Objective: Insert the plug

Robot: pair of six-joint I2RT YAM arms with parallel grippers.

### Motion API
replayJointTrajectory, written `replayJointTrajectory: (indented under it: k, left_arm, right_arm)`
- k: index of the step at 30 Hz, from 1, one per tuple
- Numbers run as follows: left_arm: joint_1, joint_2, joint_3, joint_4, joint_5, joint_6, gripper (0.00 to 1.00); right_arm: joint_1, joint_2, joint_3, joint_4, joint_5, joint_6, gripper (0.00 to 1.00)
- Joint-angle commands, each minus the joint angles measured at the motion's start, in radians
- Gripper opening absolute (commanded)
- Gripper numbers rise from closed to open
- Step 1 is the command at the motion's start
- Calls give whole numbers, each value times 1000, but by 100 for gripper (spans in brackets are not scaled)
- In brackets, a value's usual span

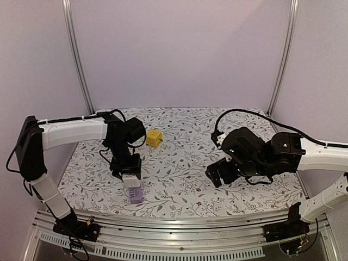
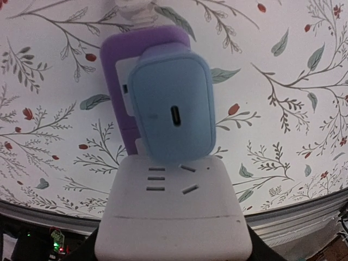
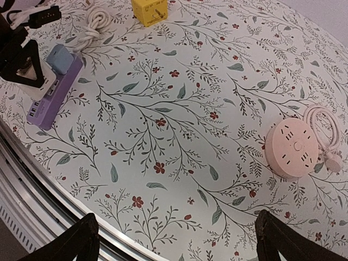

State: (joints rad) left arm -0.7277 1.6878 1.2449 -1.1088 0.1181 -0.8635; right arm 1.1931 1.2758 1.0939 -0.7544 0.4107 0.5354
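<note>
My left gripper (image 1: 126,165) is shut on a white adapter block (image 2: 174,212) with socket slots on its face. Its fingers are at the block's sides. The block rests against a purple power strip (image 2: 117,92) near the table's front left. A light blue charger (image 2: 173,109) with a USB-C port stands on the strip just beyond the block. I cannot tell whether the block's pins are seated. The strip (image 3: 51,100), charger (image 3: 62,57) and block (image 3: 41,79) also show in the right wrist view. My right gripper (image 3: 182,244) is open and empty above the table.
A yellow cube (image 1: 154,138) sits mid-table behind the strip. A pink round socket hub (image 3: 295,148) with a coiled white cord (image 3: 326,133) lies at the right. Another white cord (image 3: 95,22) lies near the left arm. The table's metal front edge (image 3: 32,179) is close.
</note>
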Motion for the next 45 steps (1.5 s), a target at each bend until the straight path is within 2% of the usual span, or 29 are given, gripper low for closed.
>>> replayJointTrajectory:
  k: [1,19,36,45]
  left_arm:
    - [16,6,-17,32,-22,15,0]
    - [36,23,-13,38,-26,24,0]
    - [-13,62,72,-35,-60,-105,0]
    - [-22,83,105,-43,-53,-112,0]
  right_arm:
    - [2,-13,8,-18,1,19,99]
    - [3,-20,-4,-20,13,20,99]
    - [2,0,-4,-14,8,11,99]
    - [3,5,-10,-18,13,2,99]
